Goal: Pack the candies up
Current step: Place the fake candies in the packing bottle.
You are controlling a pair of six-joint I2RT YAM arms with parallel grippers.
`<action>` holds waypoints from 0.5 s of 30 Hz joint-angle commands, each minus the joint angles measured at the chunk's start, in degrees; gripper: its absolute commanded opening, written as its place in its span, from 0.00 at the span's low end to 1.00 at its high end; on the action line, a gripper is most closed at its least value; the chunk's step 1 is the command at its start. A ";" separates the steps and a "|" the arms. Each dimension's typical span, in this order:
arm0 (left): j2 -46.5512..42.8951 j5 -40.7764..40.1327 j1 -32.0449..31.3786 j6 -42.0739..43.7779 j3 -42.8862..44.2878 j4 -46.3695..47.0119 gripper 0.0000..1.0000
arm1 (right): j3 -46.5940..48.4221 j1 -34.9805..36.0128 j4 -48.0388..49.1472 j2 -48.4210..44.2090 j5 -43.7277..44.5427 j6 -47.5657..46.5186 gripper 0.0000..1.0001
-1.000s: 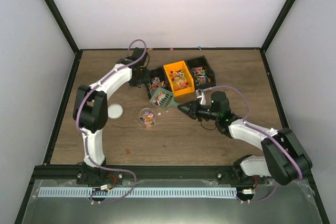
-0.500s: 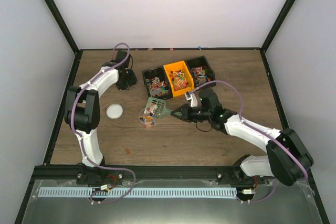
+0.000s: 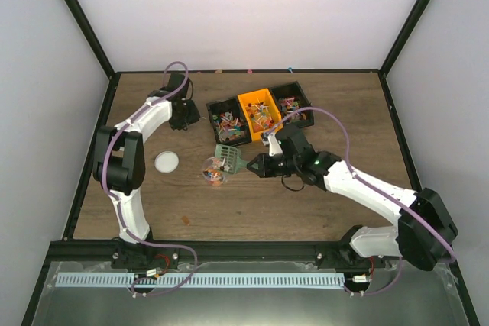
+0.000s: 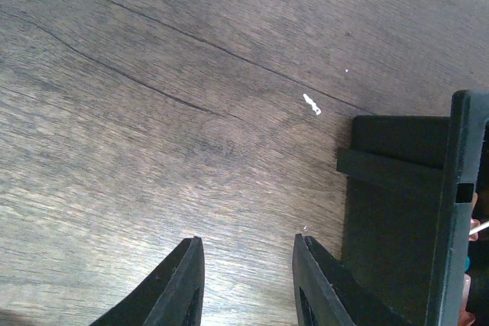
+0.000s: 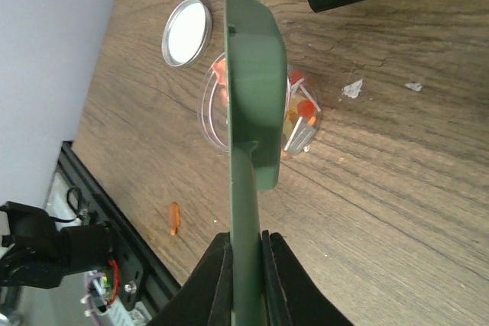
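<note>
My right gripper (image 3: 257,166) (image 5: 246,238) is shut on the handle of the green scoop (image 3: 228,157) (image 5: 256,74). It holds the scoop on edge right over the small clear jar (image 3: 214,170) (image 5: 208,116). Candies (image 5: 300,112) in mixed colours lie in the jar. More candies fill three bins: black (image 3: 229,121), orange (image 3: 258,111) and black (image 3: 293,104). My left gripper (image 3: 188,116) (image 4: 248,240) is open and empty just above bare wood, beside the left black bin's wall (image 4: 397,211).
The jar's round metal lid (image 3: 166,161) (image 5: 186,32) lies left of the jar. One loose orange candy (image 3: 186,220) (image 5: 173,219) lies near the front edge. Small wrapper scraps (image 5: 351,89) lie right of the jar. Black frame rails border the table.
My right gripper has carried the scoop left from beside the bins to over the jar. My left arm drew back left from the bins, then stayed still.
</note>
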 commanded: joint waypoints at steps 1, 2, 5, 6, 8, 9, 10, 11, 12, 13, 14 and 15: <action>-1.24 0.32 0.34 0.00 0.04 0.66 0.35 | 6.09 3.16 -7.80 -0.09 8.39 -4.43 0.01; -1.25 0.31 0.34 0.02 0.04 0.61 0.35 | 7.37 4.12 -9.30 0.31 10.06 -4.95 0.01; -1.15 0.38 0.35 -0.11 0.12 0.54 0.35 | 11.10 6.76 -13.50 1.62 14.84 -6.41 0.01; -1.05 0.27 0.34 -0.25 0.13 0.49 0.35 | 12.06 7.69 -14.59 1.89 16.69 -6.93 0.01; -0.82 0.23 0.34 -0.56 0.36 0.24 0.35 | 13.86 9.21 -16.97 2.66 19.68 -7.57 0.01; -0.76 0.22 0.34 -0.54 0.51 0.08 0.35 | 14.72 9.89 -17.85 2.87 21.10 -7.93 0.01; -0.72 0.22 0.34 -0.67 0.61 0.01 0.35 | 15.45 10.67 -18.65 3.12 22.38 -8.27 0.01; -0.73 0.28 0.38 -0.70 0.65 0.06 0.35 | 16.32 11.28 -19.60 3.43 23.44 -8.62 0.01; -0.67 0.31 0.36 -0.74 0.74 0.00 0.35 | 17.26 11.93 -20.55 3.80 24.66 -8.93 0.01; -0.64 0.42 0.34 -0.78 0.70 -0.04 0.36 | 18.27 12.75 -21.65 4.42 26.12 -9.48 0.01; -0.53 0.56 0.34 -0.83 0.82 -0.05 0.36 | 19.50 13.65 -22.79 5.06 27.78 -10.08 0.01; -0.51 0.63 0.34 -0.91 0.90 -0.05 0.36 | 20.77 14.63 -24.68 5.91 30.09 -10.58 0.01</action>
